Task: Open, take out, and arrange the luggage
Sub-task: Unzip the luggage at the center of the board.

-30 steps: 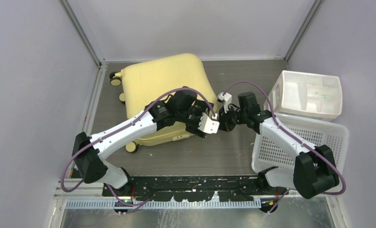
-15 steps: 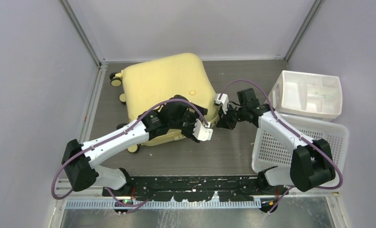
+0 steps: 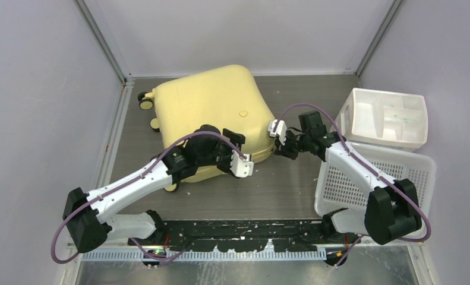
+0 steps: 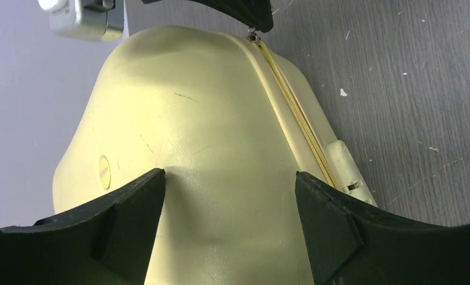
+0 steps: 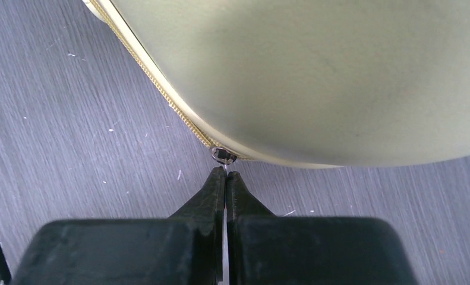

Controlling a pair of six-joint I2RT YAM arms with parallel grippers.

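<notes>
Your luggage (image 3: 205, 104) lies flat on the table (image 3: 292, 190), left of centre and toward the far side; its caster wheels (image 3: 144, 99) point to the left wall and its pale yellow shell faces up. Along the stretch your left wrist view shows, the zipper (image 4: 292, 127) runs closed around the rounded near corner.

Your left gripper (image 4: 229, 178) hangs over the shell near the suitcase's near-right corner; its jaws stand wide apart with nothing between them but the yellow lid below. In the top view that gripper (image 3: 238, 148) sits just inside the luggage's near edge; whether a finger touches the shell you cannot tell.

Your right gripper (image 5: 225, 173) is at the luggage's right corner, low by the table; its fingertips are pressed tight together, pinching the thin metal zipper pull (image 5: 223, 155) right where the slider meets the zipper line. From above, the right gripper (image 3: 278, 147) reaches in from the right, its arm passing over the corner of the white perforated basket (image 3: 416, 172); the white drawer bin (image 3: 393, 119) stands behind that basket, well apart from the suitcase.

The two grippers are near each other at that corner; they are not touching.
</notes>
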